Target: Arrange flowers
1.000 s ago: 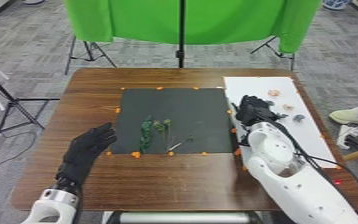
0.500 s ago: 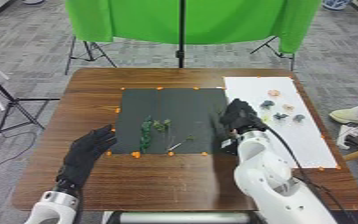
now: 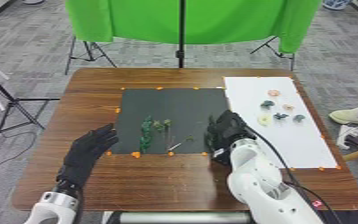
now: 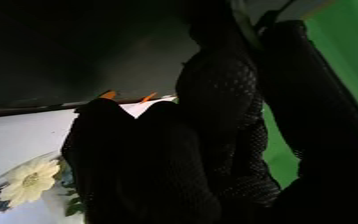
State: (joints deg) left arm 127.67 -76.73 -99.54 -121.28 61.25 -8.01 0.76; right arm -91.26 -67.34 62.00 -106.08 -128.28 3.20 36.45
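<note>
Over the right edge of the dark mat (image 3: 171, 106), my right hand (image 3: 229, 131) has a bit of green beside its fingers. In the right wrist view, the right hand (image 4: 215, 95) pinches a thin green stem (image 4: 245, 25); its bloom is hidden. A leafy green stem (image 3: 146, 134), small greenish sprigs (image 3: 162, 125) and a pale stem (image 3: 175, 146) lie on the mat. On the white sheet (image 3: 304, 145) are a pink flower (image 3: 274, 93), a pale yellow flower (image 3: 264, 120) and several blue and peach ones. The left hand (image 3: 91, 145), fingers straight, hovers left of the mat.
Orange markers (image 3: 135, 155) line the mat and sheet edges. Brown wooden table (image 3: 175, 180) surrounds both. Behind the table stand a green cloth (image 3: 131, 20) and a black pole (image 3: 182, 50).
My right hand has moved left and nearer, from the white sheet to the dark mat's right edge, uncovering flowers on the sheet. The left hand has kept still.
</note>
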